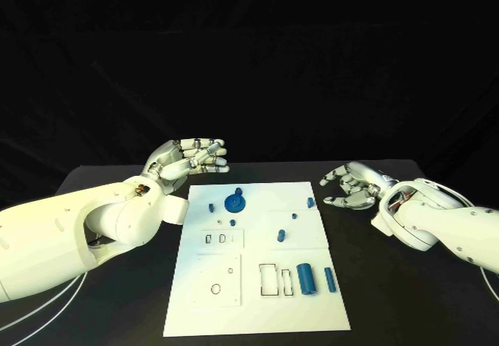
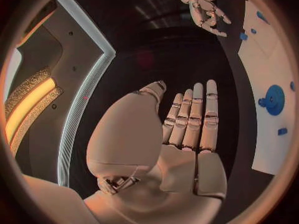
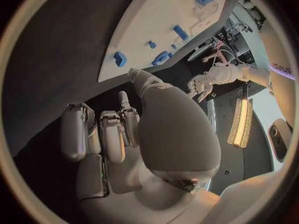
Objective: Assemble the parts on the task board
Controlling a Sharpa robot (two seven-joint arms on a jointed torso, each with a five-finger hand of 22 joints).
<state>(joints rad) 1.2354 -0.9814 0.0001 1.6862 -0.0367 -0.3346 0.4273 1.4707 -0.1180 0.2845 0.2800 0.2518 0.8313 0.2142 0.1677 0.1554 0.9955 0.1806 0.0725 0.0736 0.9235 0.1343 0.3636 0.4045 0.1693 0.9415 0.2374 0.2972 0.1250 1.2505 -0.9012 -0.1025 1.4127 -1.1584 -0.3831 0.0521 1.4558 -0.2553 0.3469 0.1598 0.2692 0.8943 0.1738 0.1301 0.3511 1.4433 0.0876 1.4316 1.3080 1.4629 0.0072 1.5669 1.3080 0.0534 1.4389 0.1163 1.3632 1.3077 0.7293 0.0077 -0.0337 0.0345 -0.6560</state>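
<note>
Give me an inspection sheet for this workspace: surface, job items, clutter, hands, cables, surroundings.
Surface: black table.
Job's things: white task board in the middle, between the hands; blue parts on it, among them a round part at the far end and a large cylinder at the near end.
Clutter: nothing seen.
Hands: left hand and right hand hold nothing, both off the board.
Cables: white cables by the left arm.
Surroundings: dark backdrop.
</note>
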